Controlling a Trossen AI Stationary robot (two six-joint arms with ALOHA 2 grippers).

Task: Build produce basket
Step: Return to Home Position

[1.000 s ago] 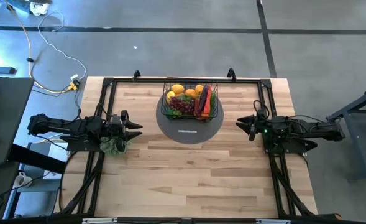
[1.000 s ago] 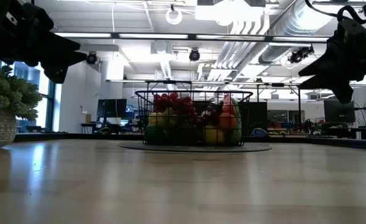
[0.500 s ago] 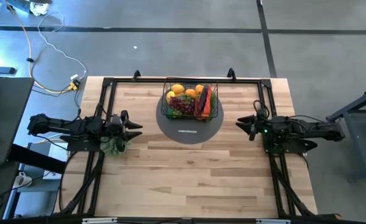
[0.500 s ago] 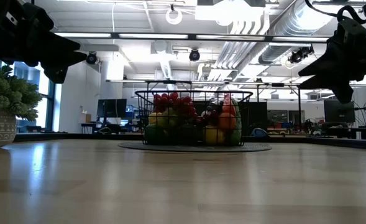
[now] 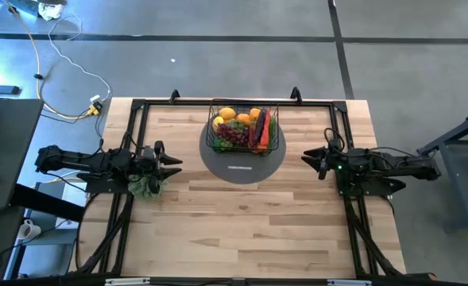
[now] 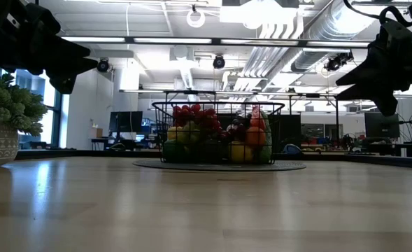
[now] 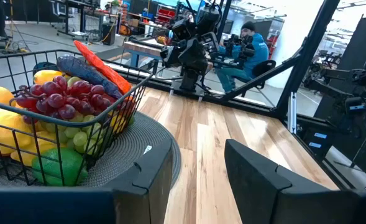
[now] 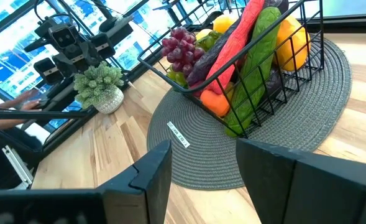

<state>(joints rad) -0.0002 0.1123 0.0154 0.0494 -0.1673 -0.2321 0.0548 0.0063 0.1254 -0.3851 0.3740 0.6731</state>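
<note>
The black wire basket (image 5: 244,129) stands on a round grey mat (image 5: 242,163) at the table's far middle. It is heaped with produce (image 5: 241,127): yellow lemons, purple and green grapes (image 7: 52,102), a red pepper (image 8: 232,43), a cucumber (image 8: 254,68) and orange pieces. My left gripper (image 5: 174,163) hovers at the table's left side, level, pointing across the table toward the right arm, open with nothing between its fingers (image 7: 198,180). My right gripper (image 5: 307,157) hovers at the right side, tipped slightly down toward the basket, also open and empty (image 8: 204,168).
A small potted plant (image 5: 144,187) in a pale pot stands by the left arm, below its gripper. A black metal frame (image 5: 138,107) runs along the table's edges. Bare wood lies in front of the mat. A seated person (image 7: 248,46) shows beyond the table.
</note>
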